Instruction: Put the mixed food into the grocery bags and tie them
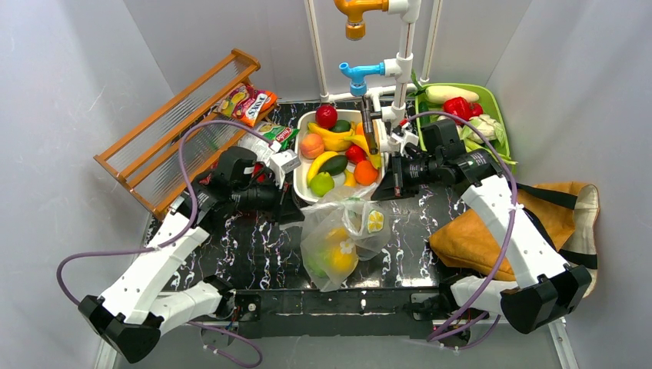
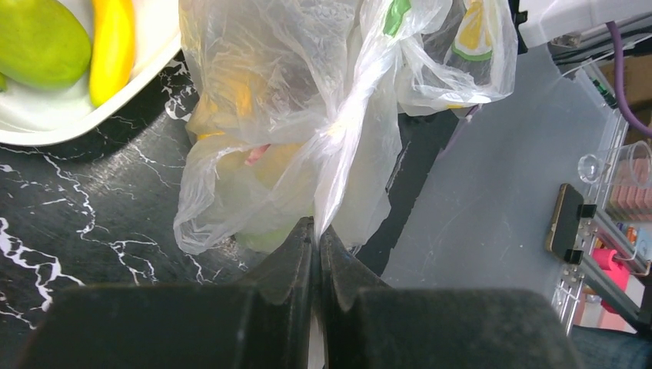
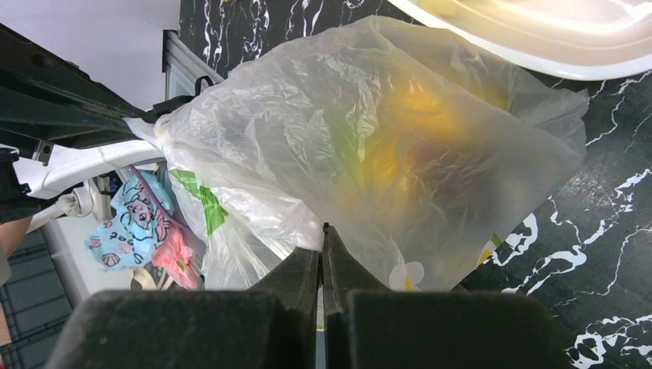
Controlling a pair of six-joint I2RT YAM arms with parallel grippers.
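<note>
The clear plastic grocery bag [image 1: 342, 238], printed with lemon slices and white flowers, lies mid-table with yellow and green toy fruit inside. My left gripper [image 2: 317, 231] is shut on a twisted strand of the bag [image 2: 292, 115] at the bag's left side [image 1: 291, 209]. My right gripper [image 3: 323, 234] is shut on the bag's film [image 3: 384, 138], up at the bag's right top [image 1: 382, 188]. More mixed food fills the white tray [image 1: 304, 157]: bananas, a red apple, an orange, an avocado. The tan cloth tote [image 1: 477, 238] lies flat under my right arm.
Snack packets [image 1: 247, 104] lie against a wooden rack [image 1: 173, 131] at the back left. A green tray [image 1: 492, 104] of vegetables stands at the back right. White pipes with a blue tap [image 1: 360, 73] rise behind the white tray [image 2: 46, 127].
</note>
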